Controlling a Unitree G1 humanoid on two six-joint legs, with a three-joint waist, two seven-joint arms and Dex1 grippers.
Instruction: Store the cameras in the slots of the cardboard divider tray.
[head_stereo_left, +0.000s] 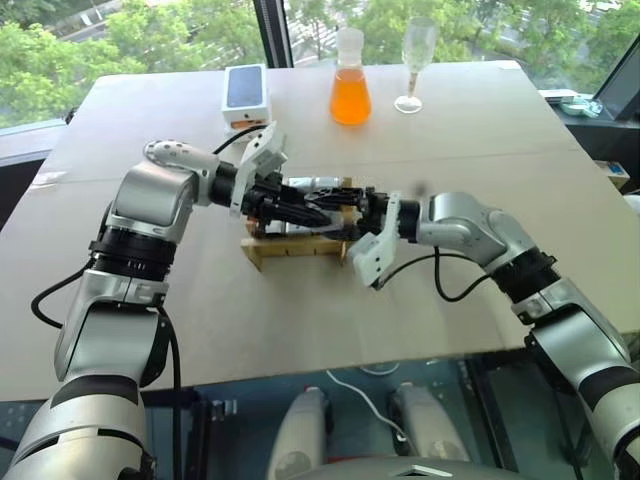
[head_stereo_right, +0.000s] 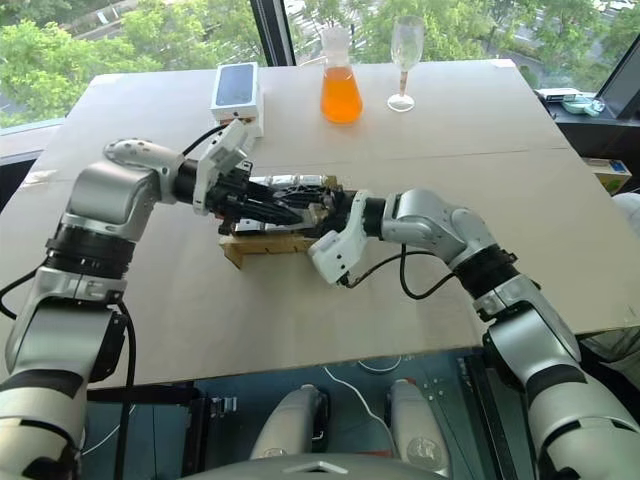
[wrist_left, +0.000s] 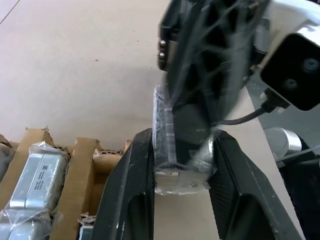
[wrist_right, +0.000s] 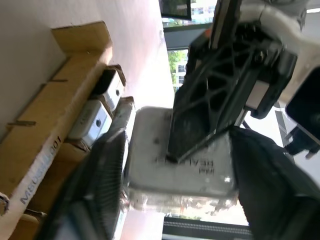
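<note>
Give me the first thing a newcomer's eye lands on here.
Mid-table, the left gripper and right gripper meet over the tan cardboard divider tray, both at one plastic-wrapped silver-grey boxy camera: the left is shut on it, the right stands open around it. At the far edge stand a flask of orange liquid, a clear wine glass and a white phone box.

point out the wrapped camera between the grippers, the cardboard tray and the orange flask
camera (wrist_right: 180, 172), right wrist view, its flat grey face
cardboard tray (head_stereo_left: 290, 249), left eye view, its front wall
orange flask (head_stereo_left: 350, 98), left eye view, its liquid-filled body
</note>
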